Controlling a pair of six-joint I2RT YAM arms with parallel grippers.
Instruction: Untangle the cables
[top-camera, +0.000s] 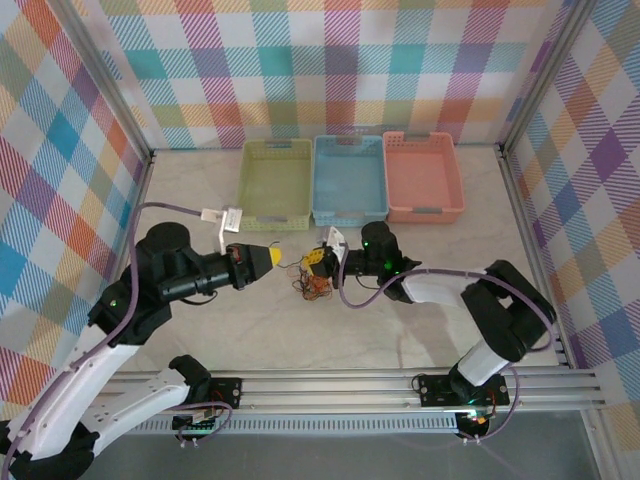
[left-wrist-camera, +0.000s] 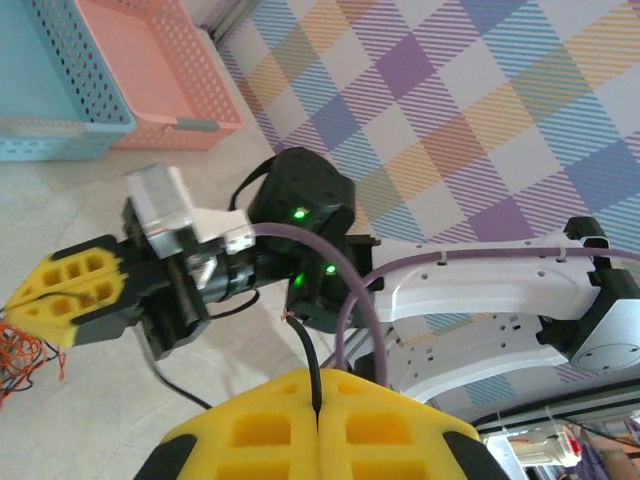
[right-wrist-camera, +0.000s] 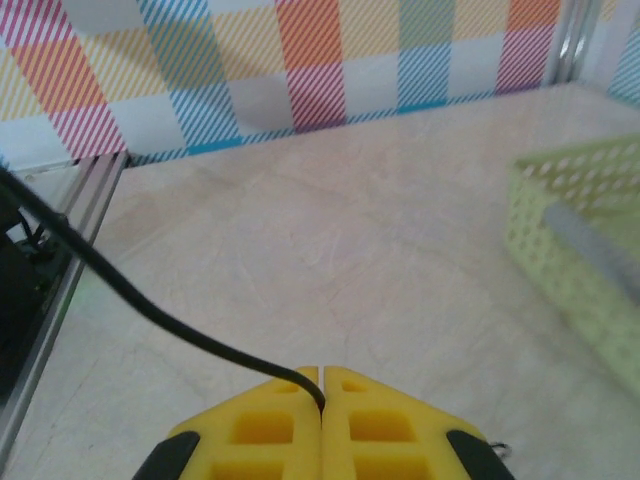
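Holding a black cable (left-wrist-camera: 311, 352) in each gripper, I have the rig set for a pull-apart. The left gripper (left-wrist-camera: 318, 378), at the bottom centre of its wrist view, has its yellow jaws pressed fully together, and the thin black strand comes up out of the seam between them. The right gripper (right-wrist-camera: 322, 376) is the same: jaws shut tight on a black strand that sweeps off toward the upper left of its frame.

From above, the two grippers face each other mid-frame, left (top-camera: 272, 257) and right (top-camera: 316, 262) near one another. The rest of the cables (top-camera: 316, 287), a small orange and dark knot, lie on the table just below the right gripper. I judge both grips to be on the same strand, though I cannot trace it end to end. Pinching it at two places lets me draw it free of the knot. The baskets (top-camera: 275, 215) sit along the top, well apart from the knot.
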